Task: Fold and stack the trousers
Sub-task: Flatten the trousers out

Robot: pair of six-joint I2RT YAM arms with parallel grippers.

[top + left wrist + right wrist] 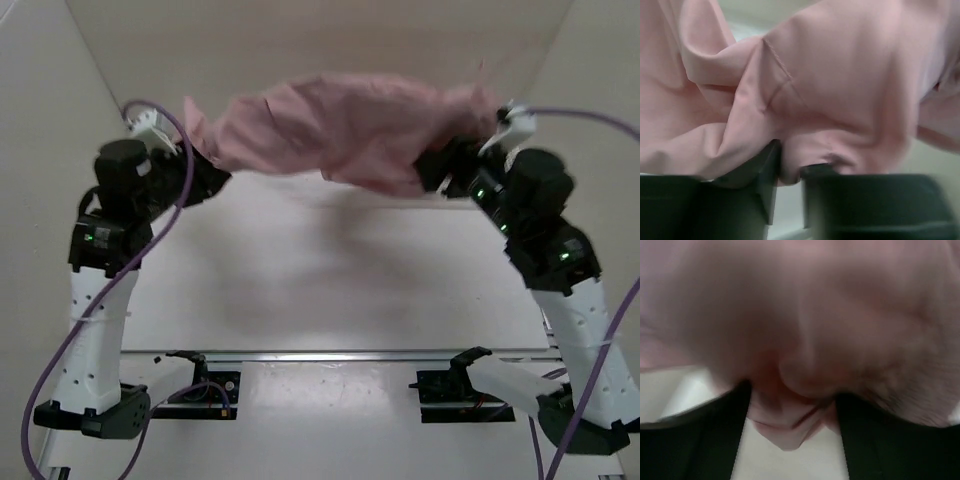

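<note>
The dusty-pink trousers (345,128) hang bunched in the air between my two arms, above the far part of the table. My left gripper (203,160) is partly open and opening at the trousers' left end; in the left wrist view the cloth (805,90) is between the dark fingers (765,175). My right gripper (445,165) is open and opening further at the right end; in the right wrist view a fold of pink cloth (790,410) fills the gap between its fingers (875,440). The legs, cords and pocket cannot be told apart in the bundle.
The white table (320,270) lies under the hanging cloth, with white walls behind and at both sides. A metal rail (330,355) with the arm bases runs along the near edge. Purple cables (180,200) loop from both arms.
</note>
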